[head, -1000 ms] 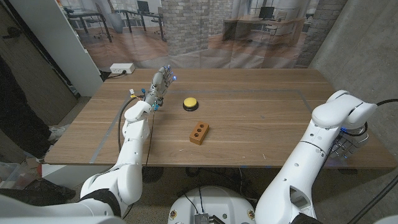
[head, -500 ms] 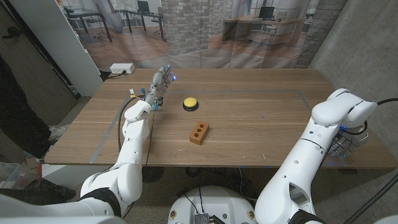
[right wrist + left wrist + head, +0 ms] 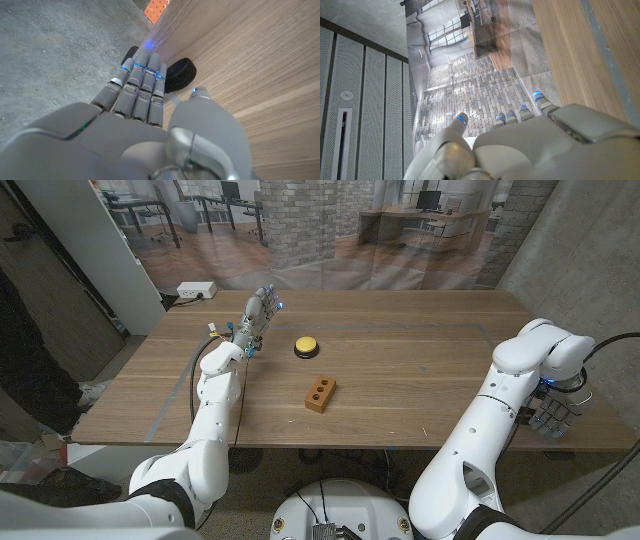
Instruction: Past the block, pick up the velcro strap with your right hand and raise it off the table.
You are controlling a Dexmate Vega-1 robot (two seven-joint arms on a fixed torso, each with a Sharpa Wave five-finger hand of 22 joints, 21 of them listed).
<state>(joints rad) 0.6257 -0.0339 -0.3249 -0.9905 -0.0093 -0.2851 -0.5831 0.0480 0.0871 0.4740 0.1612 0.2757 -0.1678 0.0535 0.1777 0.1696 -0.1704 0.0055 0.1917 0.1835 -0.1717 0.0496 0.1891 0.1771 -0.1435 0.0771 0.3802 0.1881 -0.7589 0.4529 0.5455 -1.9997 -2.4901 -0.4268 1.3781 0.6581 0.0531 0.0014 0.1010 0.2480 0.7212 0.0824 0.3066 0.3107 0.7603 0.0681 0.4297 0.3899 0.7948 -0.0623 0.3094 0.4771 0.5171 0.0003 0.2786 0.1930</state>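
while the left hand (image 3: 258,315) hangs over the far left part of the table (image 3: 420,370), its fingers are stretched out and slightly apart and nothing is in them; the left wrist view shows the same straight fingers (image 3: 520,114) with blue-lit tips. the right hand (image 3: 555,415) sits over the table's near right corner, a little above the tabletop, and grips nothing. in the right wrist view its fingers (image 3: 142,82) lie straight and side by side, the thumb apart from them, between a grey floor (image 3: 45,60) and a wooden surface (image 3: 250,65). just past the fingertips a dark round thing (image 3: 181,74) rests against that wood; i cannot tell whether it is the velcro strap, nor where the strap lies. the block (image 3: 320,392), brown with holes in its top, lies near the table's middle. beyond it, well apart, stands a yellow button (image 3: 306,347) on a dark base, near the left hand.
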